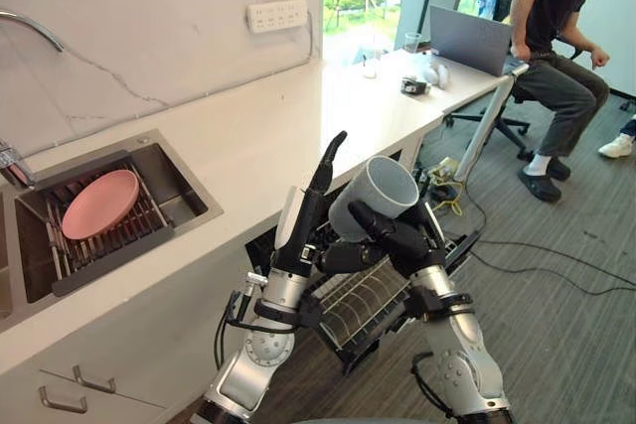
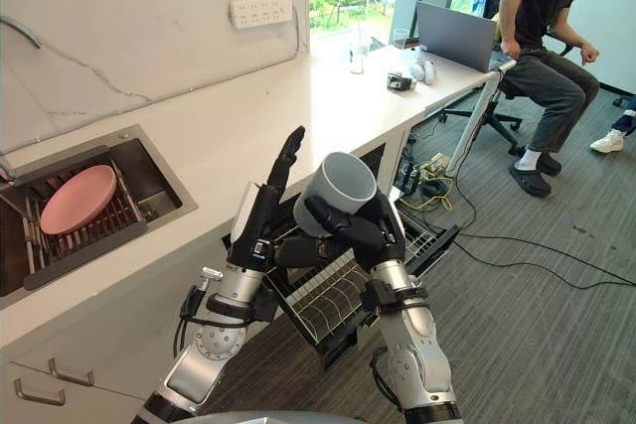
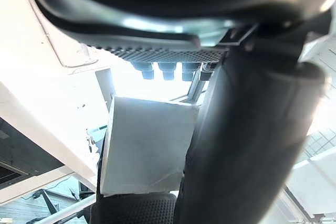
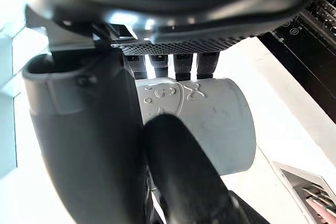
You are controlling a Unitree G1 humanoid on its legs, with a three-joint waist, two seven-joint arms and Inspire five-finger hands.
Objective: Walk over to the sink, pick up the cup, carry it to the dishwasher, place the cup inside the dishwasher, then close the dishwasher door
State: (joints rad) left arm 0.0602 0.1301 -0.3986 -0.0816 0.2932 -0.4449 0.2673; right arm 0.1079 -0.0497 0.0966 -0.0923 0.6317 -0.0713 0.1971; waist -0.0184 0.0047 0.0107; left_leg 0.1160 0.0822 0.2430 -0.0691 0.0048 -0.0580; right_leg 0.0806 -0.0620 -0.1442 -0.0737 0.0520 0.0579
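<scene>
A pale grey cup (image 1: 383,189) is tilted with its mouth facing up and away, held in the air in front of the counter edge. My right hand (image 1: 396,237) is shut on it from below, and in the right wrist view its fingers (image 4: 173,65) curl over the cup (image 4: 215,124). My left hand (image 1: 310,213) stands just left of the cup with straight fingers pointing up, holding nothing. Under both hands the dishwasher is open, with its wire rack (image 1: 360,303) pulled out over the lowered door.
A sink (image 1: 184,181) at left holds a pink plate (image 1: 99,203) on a rack. The white counter (image 1: 378,111) runs back to a desk with a laptop (image 1: 469,39). A person (image 1: 561,57) sits on a chair at far right. Cables (image 1: 537,250) lie on the floor.
</scene>
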